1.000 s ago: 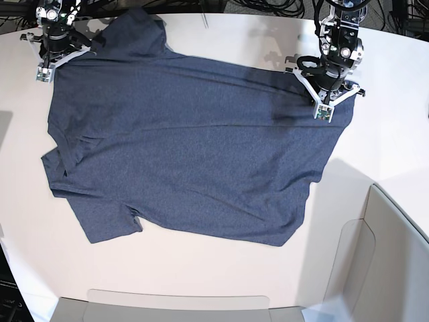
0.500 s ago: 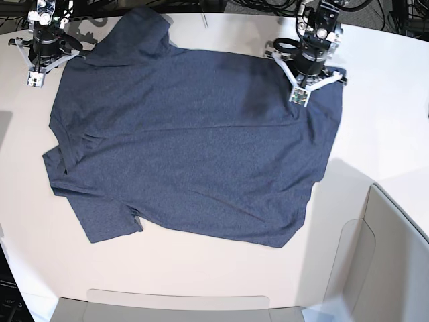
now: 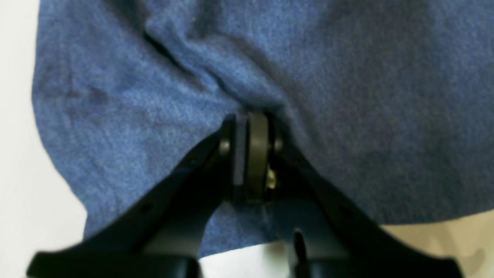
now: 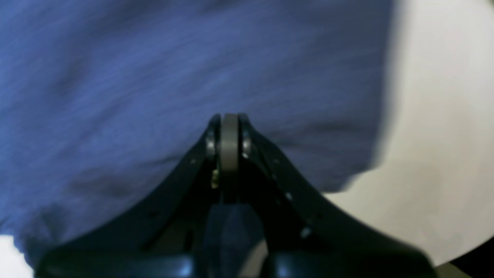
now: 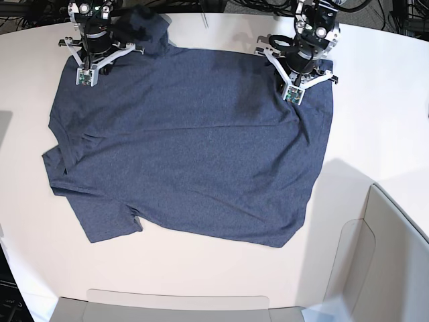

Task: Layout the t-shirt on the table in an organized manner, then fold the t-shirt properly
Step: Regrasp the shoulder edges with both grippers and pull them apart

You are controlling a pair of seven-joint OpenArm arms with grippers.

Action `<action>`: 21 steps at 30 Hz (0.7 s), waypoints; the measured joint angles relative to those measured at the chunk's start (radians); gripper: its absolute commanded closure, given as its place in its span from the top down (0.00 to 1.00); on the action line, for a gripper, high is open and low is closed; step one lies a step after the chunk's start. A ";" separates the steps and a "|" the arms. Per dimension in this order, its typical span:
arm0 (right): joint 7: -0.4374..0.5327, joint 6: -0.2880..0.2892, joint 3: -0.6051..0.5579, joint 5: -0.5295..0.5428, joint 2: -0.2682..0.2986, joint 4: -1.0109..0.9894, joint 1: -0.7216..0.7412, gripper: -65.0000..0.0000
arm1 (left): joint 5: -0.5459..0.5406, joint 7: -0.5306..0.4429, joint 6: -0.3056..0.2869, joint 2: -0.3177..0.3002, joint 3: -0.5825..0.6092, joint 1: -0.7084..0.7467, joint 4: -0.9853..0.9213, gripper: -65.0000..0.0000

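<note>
The navy t-shirt [image 5: 188, 147] lies spread across the off-white table [image 5: 375, 121], with a few creases along its left side. My left gripper [image 5: 300, 66] is at the shirt's far right corner. In the left wrist view it [image 3: 247, 127] is shut on a pinched ridge of the t-shirt [image 3: 347, 77]. My right gripper [image 5: 96, 43] is over the far left shoulder, beside the bunched sleeve [image 5: 144, 23]. In the right wrist view its jaws [image 4: 230, 123] are shut, with blurred t-shirt fabric [image 4: 115, 77] creasing around the tips.
A grey-beige bin [image 5: 395, 261] fills the near right corner, and its low wall [image 5: 174, 305] runs along the front edge. Cables [image 5: 268, 7] lie behind the table's far edge. Bare table [image 4: 444, 135] shows left of the right gripper.
The left gripper moved leftward along the far edge. The right gripper then swung rightward over the shoulder, and the sleeve beside it stayed bunched up.
</note>
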 measured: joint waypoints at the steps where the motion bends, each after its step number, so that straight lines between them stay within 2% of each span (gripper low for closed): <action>1: -0.004 -0.007 0.009 -0.004 0.006 -0.008 0.000 0.00 | -0.001 0.003 -0.003 0.001 -0.009 0.000 0.000 0.09; 6: -0.003 -0.015 0.016 -0.035 0.081 -0.015 0.002 0.00 | -0.015 0.025 -0.015 0.001 -0.025 -0.011 0.000 0.09; 9: -0.003 -0.012 0.016 -0.085 0.082 -0.015 0.001 0.00 | -0.015 0.024 -0.017 0.001 -0.026 -0.011 0.000 0.09; 13: -0.010 -0.011 0.016 -0.203 0.082 -0.015 -0.004 0.00 | -0.015 0.025 -0.017 0.000 -0.026 -0.011 0.000 0.10; 18: -0.008 -0.009 0.020 -0.293 0.081 -0.015 -0.002 0.00 | -0.014 0.024 -0.010 0.002 -0.026 -0.011 0.000 0.19; 21: -0.008 -0.008 0.056 -0.320 0.079 -0.015 0.002 0.00 | -0.014 0.023 -0.010 0.000 -0.026 -0.011 0.000 0.20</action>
